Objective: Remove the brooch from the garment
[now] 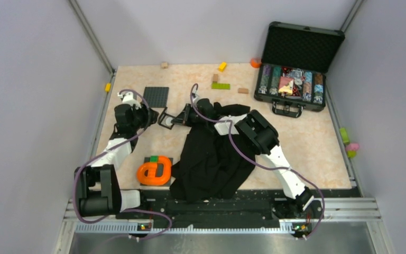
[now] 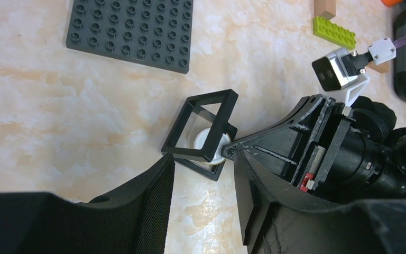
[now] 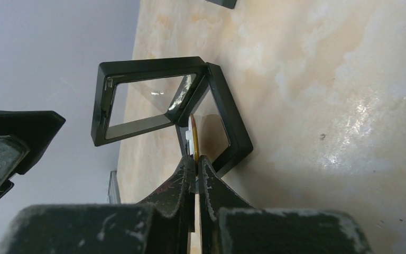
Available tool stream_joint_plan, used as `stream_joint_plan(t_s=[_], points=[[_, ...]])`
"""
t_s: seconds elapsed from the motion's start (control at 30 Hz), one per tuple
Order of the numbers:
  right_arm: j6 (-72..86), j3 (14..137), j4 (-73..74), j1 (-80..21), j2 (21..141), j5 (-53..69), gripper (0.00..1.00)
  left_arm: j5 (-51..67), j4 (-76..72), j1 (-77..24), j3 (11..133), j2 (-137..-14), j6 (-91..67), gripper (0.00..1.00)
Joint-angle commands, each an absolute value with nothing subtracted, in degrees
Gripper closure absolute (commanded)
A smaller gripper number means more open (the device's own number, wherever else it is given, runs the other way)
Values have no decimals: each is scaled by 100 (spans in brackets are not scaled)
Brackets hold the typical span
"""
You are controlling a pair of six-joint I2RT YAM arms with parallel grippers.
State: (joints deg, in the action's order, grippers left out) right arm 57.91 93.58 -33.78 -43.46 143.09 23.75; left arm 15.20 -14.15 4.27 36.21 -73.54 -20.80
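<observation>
The brooch, a small whitish disc, sits in a small open black frame case on the table, left of the black garment. My right gripper is shut on the brooch's edge, which shows edge-on between its fingertips at the case. In the top view the right gripper reaches left from over the garment to the case. My left gripper is open and empty, just short of the case, with its jaws to either side of bare table.
A dark grey studded baseplate lies behind the case. An orange object lies at the front left. An open black chip case stands at the back right. Small bricks lie along the back.
</observation>
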Motion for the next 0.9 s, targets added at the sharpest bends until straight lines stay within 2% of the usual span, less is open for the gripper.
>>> stream_joint_plan(t_s=[0.0,0.87], points=[[5779,9705,-3476,-4429,14414,2360,100,1702,-1622,456,3802,-7448,-1978,51],[5810,9994,-3527,-4493,14558,2427,100,1907,-1403,452,4029,-7852,-1848,52]])
